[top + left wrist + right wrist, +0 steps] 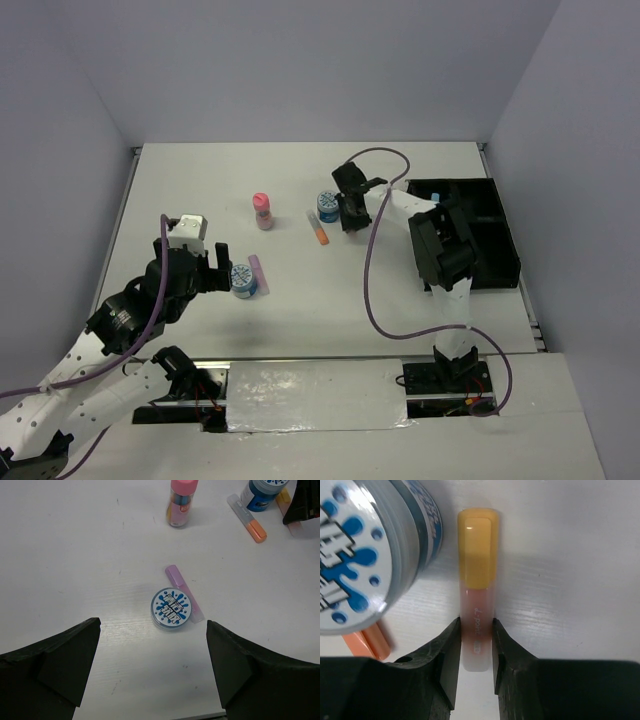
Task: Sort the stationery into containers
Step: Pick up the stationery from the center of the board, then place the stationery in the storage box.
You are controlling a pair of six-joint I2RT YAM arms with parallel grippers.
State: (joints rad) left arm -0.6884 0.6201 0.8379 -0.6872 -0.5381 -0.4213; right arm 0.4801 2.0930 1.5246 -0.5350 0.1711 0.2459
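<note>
The stationery lies loose on the white surface (300, 320). A yellow-capped marker (476, 570) lies flat towards the far middle. The right tool (476, 622) is clenched on its pale barrel, one finger pressed against each side, with the cap sticking out beyond the fingertips. Just left of it stands the far tub (328, 206) with its blue-white lid. An orange marker (318, 232) lies on that tub's near side. Further left the pink bottle (263, 211) stands upright on its own. Nearer and to the left, the near tub (171, 608) sits touching a purple marker (184, 592) at its right edge. The left tool (215, 268) hovers just left of this pair, released, jaws spread wide. The black organiser tray (500, 245) sits at the right edge, partly hidden by the right arm.
</note>
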